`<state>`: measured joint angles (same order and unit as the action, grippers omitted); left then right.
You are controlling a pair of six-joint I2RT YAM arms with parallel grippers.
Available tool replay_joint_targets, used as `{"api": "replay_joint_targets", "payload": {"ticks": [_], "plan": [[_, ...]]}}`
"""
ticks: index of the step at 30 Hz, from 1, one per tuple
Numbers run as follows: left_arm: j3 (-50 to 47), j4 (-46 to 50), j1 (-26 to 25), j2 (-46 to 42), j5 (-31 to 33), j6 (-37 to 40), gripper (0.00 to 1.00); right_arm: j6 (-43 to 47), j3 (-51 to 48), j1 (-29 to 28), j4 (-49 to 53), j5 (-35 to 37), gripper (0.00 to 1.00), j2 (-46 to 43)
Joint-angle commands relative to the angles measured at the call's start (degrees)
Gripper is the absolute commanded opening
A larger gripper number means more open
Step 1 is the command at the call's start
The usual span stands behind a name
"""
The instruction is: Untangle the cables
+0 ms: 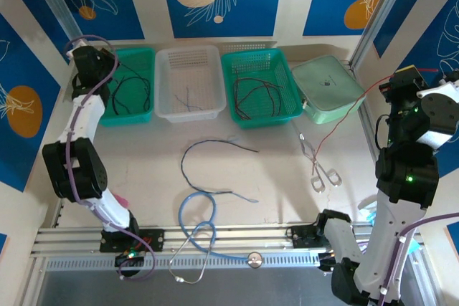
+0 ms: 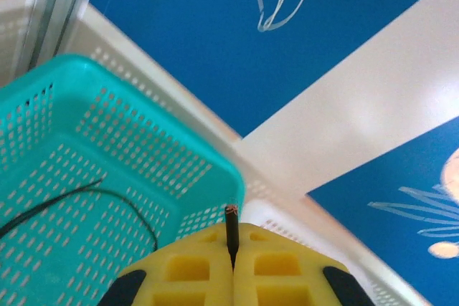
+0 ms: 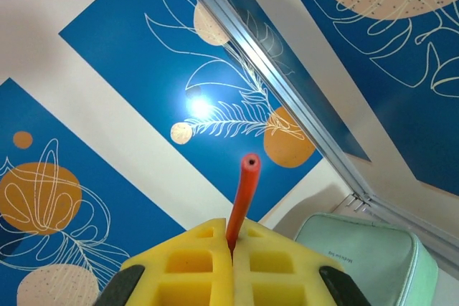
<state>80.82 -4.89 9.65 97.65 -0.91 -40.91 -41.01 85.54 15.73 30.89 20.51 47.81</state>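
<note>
Two claws, both pinching cable. Left gripper [image 2: 231, 252] has its yellow pads pressed together on a black cable [image 2: 231, 221], the cut end poking up between them. From above, the left gripper [image 1: 92, 62] sits over the outer edge of the left teal basket [image 1: 133, 51], which touches the left side of the white basket [image 1: 188, 50]. More black wire [image 1: 133, 92] curls on that teal basket's floor; can't tell if it's the same run. Right gripper [image 3: 231, 249] is clamped on a red cable [image 3: 244, 188], tip sticking up past the pads. From above, the right gripper [image 1: 401, 80] is well right of the white basket, raised, and the red cable [image 1: 344, 116] slants from it down toward the metal scissors [image 1: 320, 171] on the table [image 1: 143, 163]. The right teal basket [image 1: 251, 54], touching the white basket's right side, holds black loops [image 1: 254, 94]. A green case [image 1: 326, 87] is next beyond that. One thin dark wire [image 1: 188, 98] lies inside the white basket. In front of the white basket a loose dark cable [image 1: 215, 147] arcs across the table. Nearer the arm bases from there is a light-blue tube [image 1: 195, 209], looped.
</note>
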Motion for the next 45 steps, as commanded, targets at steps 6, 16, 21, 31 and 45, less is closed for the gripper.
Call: {"api": "replay_joint_targets", "payload": {"ticks": [6, 16, 21, 31, 45], "plan": [[-2.38, 8.06, -0.46, -1.32, 23.95, 4.45, 0.00, 3.98, 2.97, -0.48, 0.04, 0.24, 0.00, -1.00], [10.82, 19.34, -0.15, 8.74, 16.29, 8.30, 0.00, 3.05, 3.16, -0.57, -0.22, -2.62, 0.00, -0.31], [15.25, 23.47, -0.14, 16.01, 5.82, 5.07, 0.00, 4.63, 5.20, -1.04, -0.01, -5.48, 0.00, 0.74], [25.15, 33.01, -0.33, 27.54, -1.64, 9.03, 0.00, 9.62, 7.01, -3.04, 0.23, -4.82, 0.00, 1.78], [20.89, 30.04, -1.14, 18.82, 7.29, 13.12, 0.79, 11.26, 11.30, -14.15, -2.64, -3.49, 0.00, 5.59]]}}
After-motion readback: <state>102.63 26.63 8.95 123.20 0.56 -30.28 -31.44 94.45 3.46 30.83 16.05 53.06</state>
